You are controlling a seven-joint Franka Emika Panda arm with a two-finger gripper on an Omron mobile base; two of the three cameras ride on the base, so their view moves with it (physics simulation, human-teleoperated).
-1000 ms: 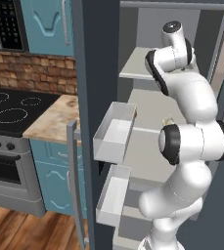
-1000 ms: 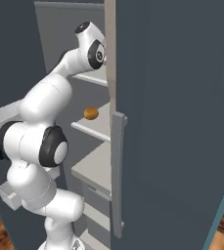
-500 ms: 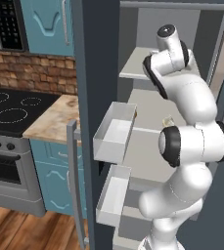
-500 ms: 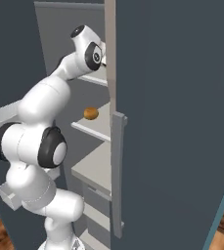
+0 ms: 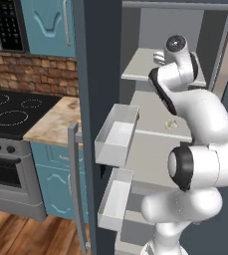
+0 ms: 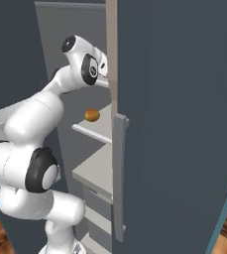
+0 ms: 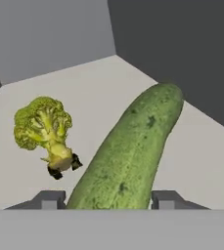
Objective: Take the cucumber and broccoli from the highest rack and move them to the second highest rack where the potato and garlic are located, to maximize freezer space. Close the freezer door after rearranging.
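Green, bumpy cucumber (image 7: 133, 151) between spread hand (image 7: 107, 199) tips; broccoli (image 7: 44, 128) at nine o'clock; drawn back and lower since earlier.

Kitchen, rendered. To the left stands a stove (image 5: 11, 112) with a black glass cooktop and ring markings, its oven front grey below. Beside it a speckled stone countertop (image 5: 53, 122) sits on teal base cabinets (image 5: 53, 174). A brick backsplash (image 5: 31, 74) runs behind, with teal upper cabinets (image 5: 46, 25) above and a microwave (image 5: 1, 25) at the far left edge. The floor (image 5: 31, 236) is warm brown wood planking. Light is even, without hard shadows.
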